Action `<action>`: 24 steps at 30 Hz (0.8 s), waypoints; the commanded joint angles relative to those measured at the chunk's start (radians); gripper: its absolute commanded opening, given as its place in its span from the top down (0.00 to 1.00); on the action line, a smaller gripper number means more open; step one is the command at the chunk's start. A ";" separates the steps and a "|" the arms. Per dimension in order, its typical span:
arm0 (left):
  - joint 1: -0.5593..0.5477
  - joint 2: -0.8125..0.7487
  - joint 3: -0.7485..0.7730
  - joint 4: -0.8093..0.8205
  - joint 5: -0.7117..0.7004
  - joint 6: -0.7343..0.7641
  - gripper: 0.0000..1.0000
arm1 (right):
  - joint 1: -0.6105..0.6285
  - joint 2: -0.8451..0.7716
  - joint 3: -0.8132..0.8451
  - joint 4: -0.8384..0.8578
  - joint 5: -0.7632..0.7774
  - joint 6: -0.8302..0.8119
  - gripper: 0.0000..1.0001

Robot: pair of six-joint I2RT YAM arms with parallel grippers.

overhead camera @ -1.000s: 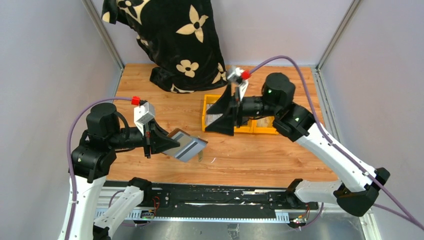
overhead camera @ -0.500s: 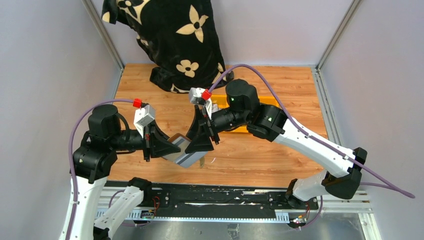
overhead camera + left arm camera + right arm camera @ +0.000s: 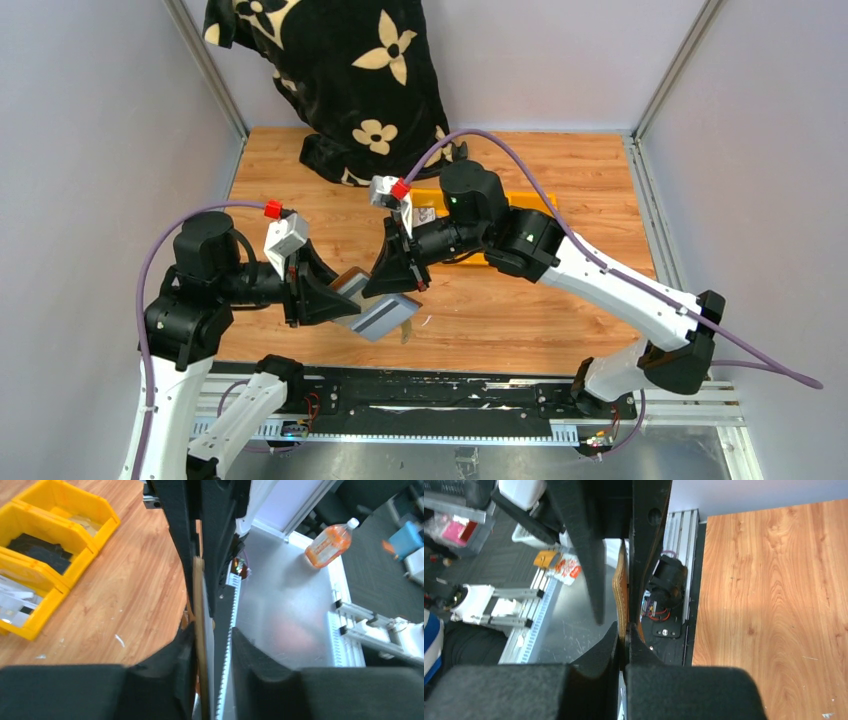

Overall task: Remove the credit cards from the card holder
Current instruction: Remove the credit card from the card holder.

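place: robotics lab cell | evidence: grey panel walls point(image 3: 90, 150), aluminium frame posts point(image 3: 675, 68), wooden table point(image 3: 600, 165), yellow bins point(image 3: 35, 572)

Left claw point(image 3: 335, 300) is open around the card holder point(image 3: 385, 318), which is tilted above the front of the bench point(image 3: 560, 300). Right claw point(image 3: 395, 285) contacts the holder's far edge from the opposite side. Yellow bins point(image 3: 430, 200) sit behind the right arm.

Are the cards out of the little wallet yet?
Probably midway. Done: pale flat things lie in a yellow bin, maybe cards; I cannot be sure. In hand: the right gripper alone holds the open card holder off the table and the left gripper is open around its other end. Left: pulling out any cards inside; none show clearly.
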 commanded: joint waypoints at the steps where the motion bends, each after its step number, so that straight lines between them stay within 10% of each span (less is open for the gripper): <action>1: -0.003 -0.025 -0.014 0.009 0.036 -0.018 0.60 | -0.039 -0.086 -0.053 0.128 0.072 0.091 1.00; 6: -0.003 -0.038 -0.015 0.008 0.023 -0.019 0.53 | -0.068 -0.211 -0.255 0.395 0.134 0.207 1.00; 17: -0.003 -0.061 -0.008 0.168 -0.096 -0.143 0.98 | -0.023 -0.245 -0.404 0.517 0.122 0.292 1.00; 24: -0.003 -0.024 -0.009 -0.012 -0.010 0.009 1.00 | -0.019 -0.141 -0.145 0.041 0.043 0.023 0.51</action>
